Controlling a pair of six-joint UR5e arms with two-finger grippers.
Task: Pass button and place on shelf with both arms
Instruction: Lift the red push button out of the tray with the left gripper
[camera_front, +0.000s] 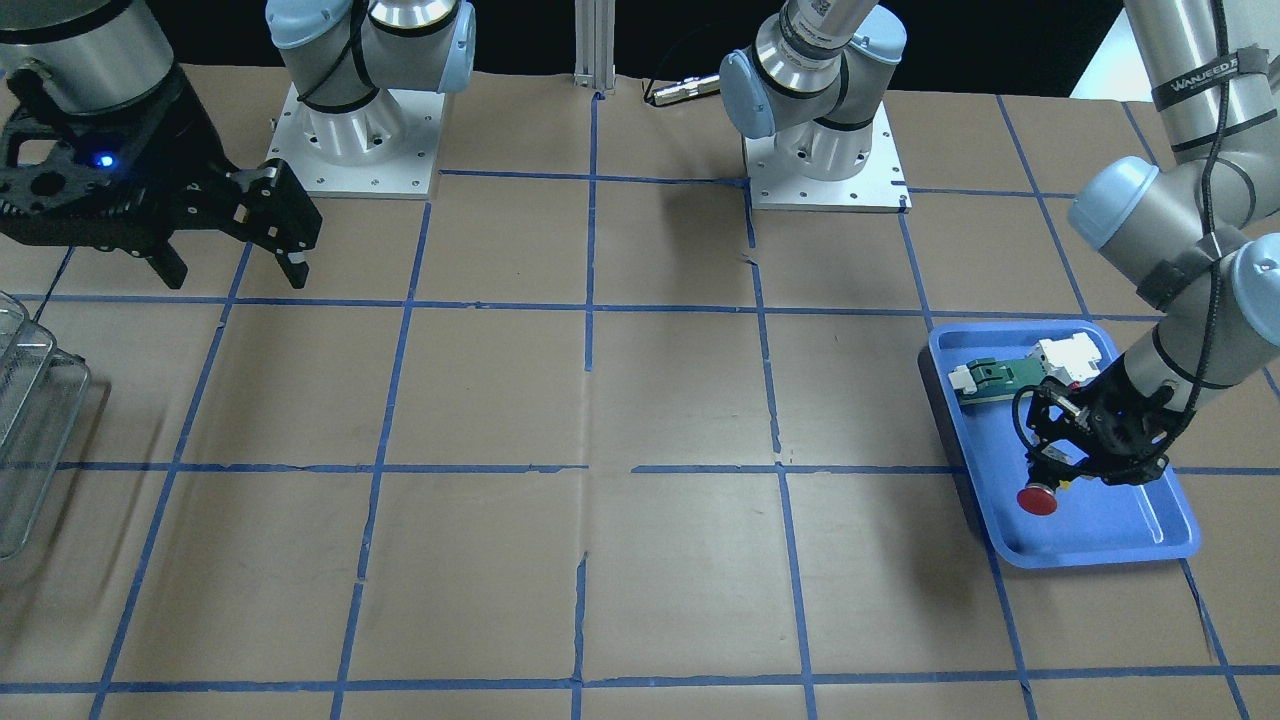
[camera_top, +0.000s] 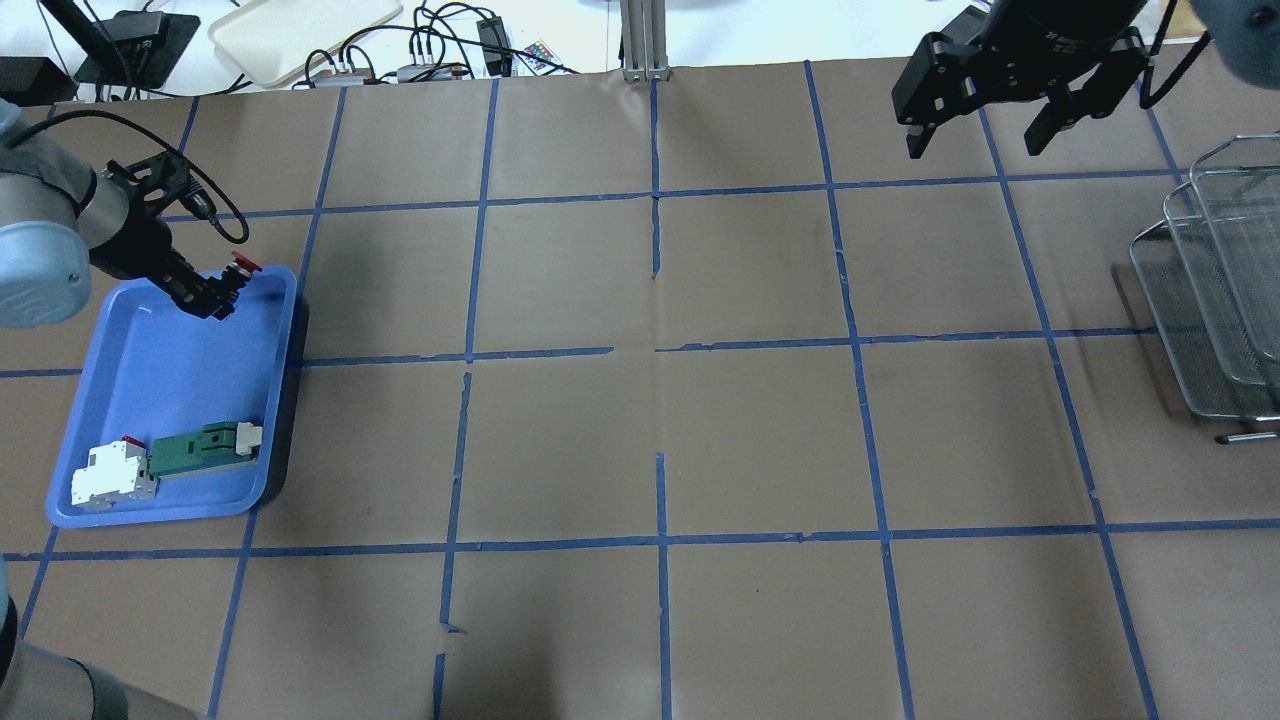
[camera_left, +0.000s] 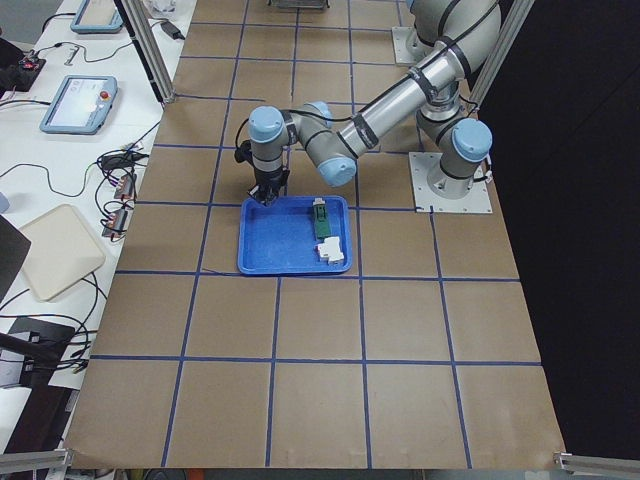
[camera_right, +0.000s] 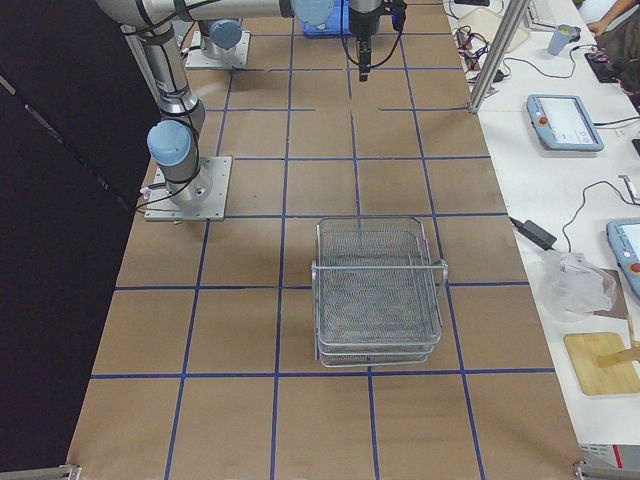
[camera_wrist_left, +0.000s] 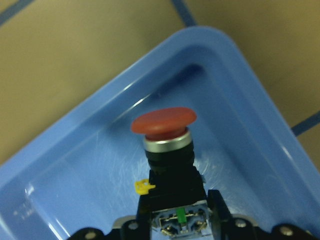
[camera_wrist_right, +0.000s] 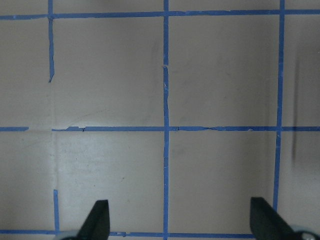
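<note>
Above the blue tray (camera_top: 150, 380), at the corner farthest from the robot's base, the left gripper (camera_front: 1050, 478) is clenched on the black body of the button (camera_wrist_left: 163, 121). The red cap points away from the fingers toward the tray's wall, and a yellow spot shows on the body's side. The button hangs above the tray floor. At the tray's other end, a white-and-red block (camera_top: 112, 472) lies joined to a green board (camera_top: 200, 452). Well away from the tray, across the taped table (camera_top: 660, 440), the right gripper (camera_top: 975, 148) hovers released, its jaws spread wide with only bare table between them. Farthest from the tray, at the table's opposite end, stands the wire-mesh shelf (camera_right: 378, 290).
</note>
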